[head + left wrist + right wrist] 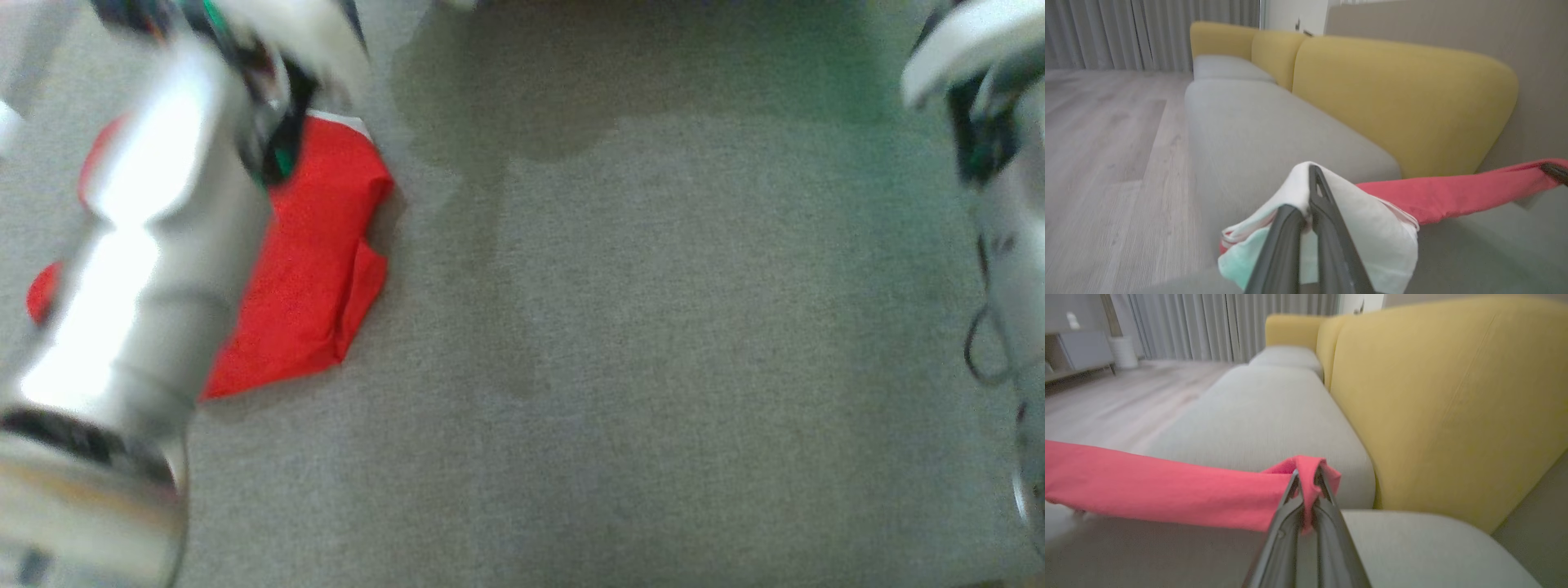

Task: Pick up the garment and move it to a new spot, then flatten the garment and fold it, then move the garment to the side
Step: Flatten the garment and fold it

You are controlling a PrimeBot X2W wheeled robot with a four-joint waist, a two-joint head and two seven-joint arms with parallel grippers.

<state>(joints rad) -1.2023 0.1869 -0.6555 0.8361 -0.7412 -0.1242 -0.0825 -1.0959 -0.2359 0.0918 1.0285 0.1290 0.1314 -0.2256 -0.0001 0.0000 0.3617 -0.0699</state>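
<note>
Tightly clamped, red garment (1445,196), left end effector (1304,196)

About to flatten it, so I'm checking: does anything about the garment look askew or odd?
The garment is bunched into a narrow band, pulled between the shut left gripper and right gripper instead of lying flat. No damage or spill shows.

The right gripper's fingers (1327,522) pinch the red garment (1167,490) above the grey sofa seat (1265,424).
</note>
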